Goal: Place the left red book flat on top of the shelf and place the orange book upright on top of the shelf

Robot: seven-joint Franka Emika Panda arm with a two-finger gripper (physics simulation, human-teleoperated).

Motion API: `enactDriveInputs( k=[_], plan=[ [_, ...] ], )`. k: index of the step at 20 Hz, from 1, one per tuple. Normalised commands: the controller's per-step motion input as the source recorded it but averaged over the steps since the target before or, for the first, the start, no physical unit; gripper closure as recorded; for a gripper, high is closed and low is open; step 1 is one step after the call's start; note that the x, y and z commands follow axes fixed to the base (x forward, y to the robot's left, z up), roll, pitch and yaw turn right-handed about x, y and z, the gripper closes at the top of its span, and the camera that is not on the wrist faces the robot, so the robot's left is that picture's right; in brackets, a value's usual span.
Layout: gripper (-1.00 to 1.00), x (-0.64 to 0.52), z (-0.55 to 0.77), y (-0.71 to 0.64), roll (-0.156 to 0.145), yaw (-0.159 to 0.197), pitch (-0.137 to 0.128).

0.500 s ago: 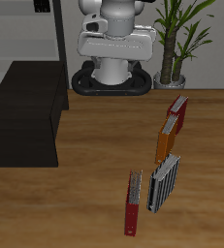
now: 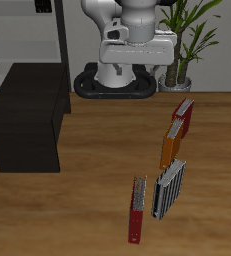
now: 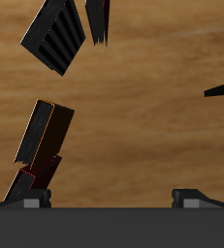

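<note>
Plainly, boxy matte black shelf (image 2: 27, 115), orange book (image 2: 170, 147) upright, perhaps touching left red book (image 2: 184, 121)

- Even, soft simulator light; no glare or motion blur in either view.
- Low resolution leaves edges slightly jagged.
- Wrist view is dimmer, its books nearly silhouetted.

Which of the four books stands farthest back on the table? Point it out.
The left red book, the thick crimson one nearest the plant. The orange book stands just ahead of it; the other two are nearer the front edge.
</note>
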Motion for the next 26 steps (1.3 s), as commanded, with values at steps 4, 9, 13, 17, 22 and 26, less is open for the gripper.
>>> enactDriveInputs(
  k=[4,9,13,17,22,26],
  plan=[
    [-1.0,-0.24,-0.13,0.51,0.011,-0.037,-0.045],
    [-1.0,-0.28,-0.14,0.55,-0.031,-0.036,-0.067],
    [-1.0,-0.32,-0.12,0.55,0.025,-0.05,-0.052],
    [-1.0,-0.16,-0.16,0.48,0.019,-0.067,0.017],
    [-1.0,-0.06,-0.13,0.5,0.062,-0.009,-0.001],
    [-1.0,0.0,-0.08,0.34,0.022,-0.027,-0.014]
  ],
)
